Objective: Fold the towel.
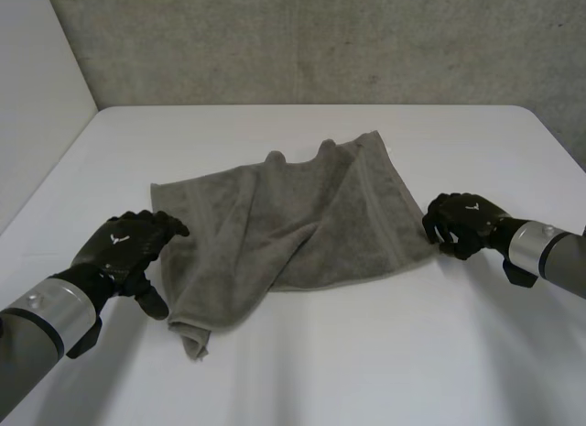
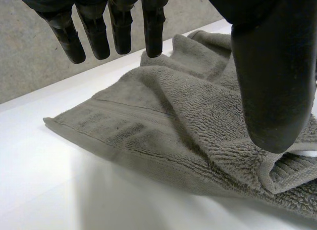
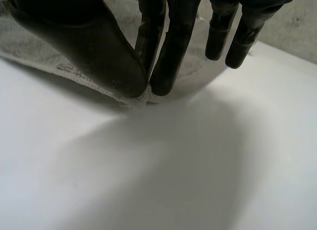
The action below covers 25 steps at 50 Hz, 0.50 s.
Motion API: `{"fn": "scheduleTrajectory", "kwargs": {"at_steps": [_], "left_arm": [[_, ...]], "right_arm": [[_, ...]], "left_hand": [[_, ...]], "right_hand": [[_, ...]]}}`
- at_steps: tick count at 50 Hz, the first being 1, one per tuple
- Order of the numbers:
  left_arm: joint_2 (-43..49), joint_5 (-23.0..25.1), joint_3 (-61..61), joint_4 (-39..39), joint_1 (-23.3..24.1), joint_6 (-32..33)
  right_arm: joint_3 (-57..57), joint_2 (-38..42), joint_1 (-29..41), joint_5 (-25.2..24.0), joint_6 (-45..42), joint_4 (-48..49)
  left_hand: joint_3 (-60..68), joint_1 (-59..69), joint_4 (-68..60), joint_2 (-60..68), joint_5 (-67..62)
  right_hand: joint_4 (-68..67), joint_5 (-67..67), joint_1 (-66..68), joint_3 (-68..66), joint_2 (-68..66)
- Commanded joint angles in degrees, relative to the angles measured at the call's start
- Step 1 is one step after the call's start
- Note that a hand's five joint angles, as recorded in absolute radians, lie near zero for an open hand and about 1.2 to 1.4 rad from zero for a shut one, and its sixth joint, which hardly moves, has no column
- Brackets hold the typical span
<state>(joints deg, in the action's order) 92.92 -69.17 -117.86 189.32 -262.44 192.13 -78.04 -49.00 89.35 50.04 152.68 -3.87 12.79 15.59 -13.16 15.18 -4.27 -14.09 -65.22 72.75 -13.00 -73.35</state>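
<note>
So the towel (image 1: 293,224) is grey and sits rumpled around the middle of the white tabletop (image 1: 366,362), not flat at all; the far side is bunched into a couple of humps, a big flap lies diagonally across the middle, and the near left corner trails off into a twisted little tail toward the robot. The right robot hand (image 1: 462,223) is at the towel's right edge, by the near right corner; in its wrist view the thumb (image 3: 84,37) and fingers are pressed together with the hem of the cloth caught between them, so it's grasping the towel, right down at the tabletop. The left robot hand (image 1: 128,247) is just beside the towel's left edge; in its wrist view the fingers (image 2: 119,27) hang relaxed and apart over the cloth and the thumb sits above a folded-over bit of hem, nothing pinched, so it's released; can't tell whether the thumb tip actually touches the cloth. Behind the tabletop there's a rough grey wall (image 1: 320,41).
</note>
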Motion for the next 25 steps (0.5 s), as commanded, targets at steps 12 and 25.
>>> {"fn": "scheduleTrajectory", "kwargs": {"at_steps": [12,25], "left_arm": [[-3.4,0.1,-0.7,1.0,0.6,-0.1],[-5.1,-0.3,-2.9,2.5,3.7,0.0]], "right_arm": [[-4.5,-13.7,0.3,-2.2,11.6,1.6],[-6.2,-17.2,-0.3,0.8,27.8,11.8]], "left_hand": [[-2.8,-1.7,3.2,-1.3,0.4],[-2.8,-4.2,3.2,-3.8,2.9]], "right_hand": [[4.1,-4.8,7.2,3.0,-6.7],[4.1,-4.8,7.2,3.0,-6.7]]}}
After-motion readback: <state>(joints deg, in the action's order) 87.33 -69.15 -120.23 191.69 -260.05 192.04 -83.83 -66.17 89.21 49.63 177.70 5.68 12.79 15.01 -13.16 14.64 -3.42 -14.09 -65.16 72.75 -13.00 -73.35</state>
